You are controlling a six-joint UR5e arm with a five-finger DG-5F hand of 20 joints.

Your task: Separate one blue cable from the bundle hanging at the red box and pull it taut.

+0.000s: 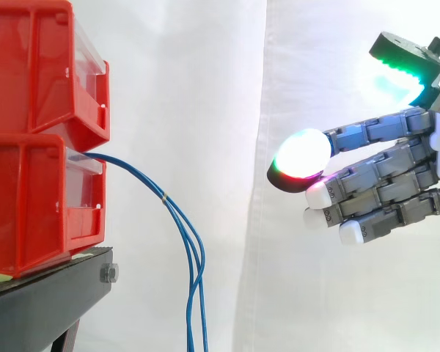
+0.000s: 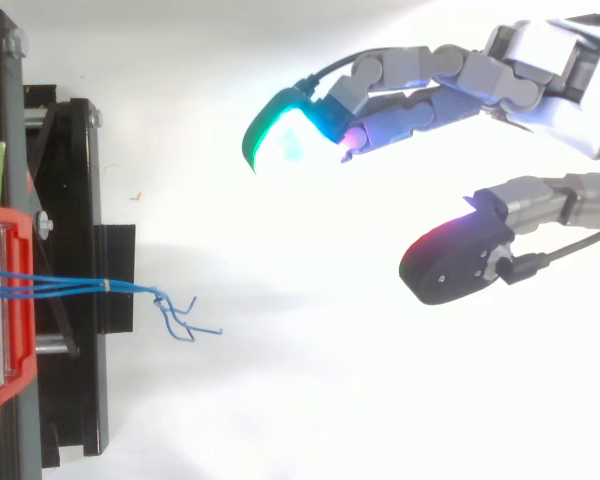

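Observation:
A bundle of thin blue cables point(image 1: 177, 220) comes out of the lower red bin point(image 1: 37, 198), is tied once near its top, and hangs down past the stand's edge. From above, the blue cables point(image 2: 100, 287) run out of the red bin point(image 2: 5, 300) and end in loose bent tips. My hand point(image 1: 396, 176) hovers well to the right of the cables, touching nothing. Its fingers are stretched out toward the bins, with the thumb spread apart. From above, the hand point(image 2: 540, 60) sits at the upper right, open and holding nothing.
Two red bins are stacked, the upper red bin point(image 1: 44, 66) on the lower one, on a black stand point(image 1: 51, 301). A white curtain point(image 1: 315, 293) hangs behind everything. A wide gap lies between hand and cables.

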